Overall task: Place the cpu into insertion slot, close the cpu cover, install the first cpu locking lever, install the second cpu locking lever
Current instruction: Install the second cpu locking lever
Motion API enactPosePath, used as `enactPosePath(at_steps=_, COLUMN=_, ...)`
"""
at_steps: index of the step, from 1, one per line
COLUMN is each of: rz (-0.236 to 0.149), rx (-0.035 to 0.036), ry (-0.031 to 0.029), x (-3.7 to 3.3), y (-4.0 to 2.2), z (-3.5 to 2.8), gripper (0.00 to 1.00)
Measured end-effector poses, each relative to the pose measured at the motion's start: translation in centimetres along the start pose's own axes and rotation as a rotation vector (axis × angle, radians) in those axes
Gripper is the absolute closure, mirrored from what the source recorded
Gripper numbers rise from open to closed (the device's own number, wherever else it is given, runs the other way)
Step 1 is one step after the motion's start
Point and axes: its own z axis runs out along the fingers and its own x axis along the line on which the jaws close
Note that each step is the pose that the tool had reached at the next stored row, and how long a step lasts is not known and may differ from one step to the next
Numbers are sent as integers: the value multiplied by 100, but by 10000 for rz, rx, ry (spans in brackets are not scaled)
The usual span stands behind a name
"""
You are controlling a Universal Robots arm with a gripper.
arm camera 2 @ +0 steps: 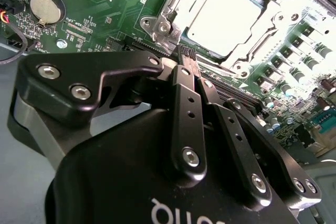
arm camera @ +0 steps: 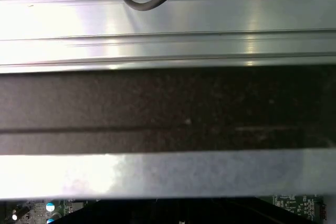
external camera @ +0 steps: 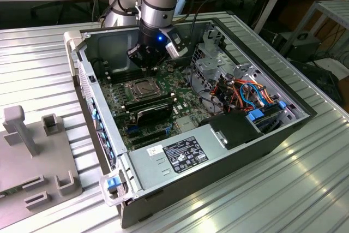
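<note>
The cpu lies flat in the insertion slot on the green motherboard, its dull silver top showing. The silver cpu cover lies down around it, framing the chip through its window. A metal hinge and lever piece sits at the socket's corner. My gripper hangs just beside the socket's edge with its black fingers pressed together and nothing visibly held. In the exterior view the gripper is low inside the open case, just behind the slot.
The computer case lies open on a ribbed aluminium table. Beside the slot are black memory sticks, with a drive cage and coloured cables and a power supply further off. A grey fixture stands outside on the exterior view's left.
</note>
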Motion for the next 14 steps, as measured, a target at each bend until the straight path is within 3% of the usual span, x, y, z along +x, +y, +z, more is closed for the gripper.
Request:
enactPosePath(at_steps=5, rz=-1, rx=-1, ry=2, x=1, y=-3, z=-4, gripper=89)
enactPosePath(at_steps=10, rz=0, rx=-2, ry=1, x=3, y=-2, z=-109, gripper=89)
enactPosePath(at_steps=14, rz=0, rx=11, ry=0, x=2, y=-31, z=-125, gripper=89)
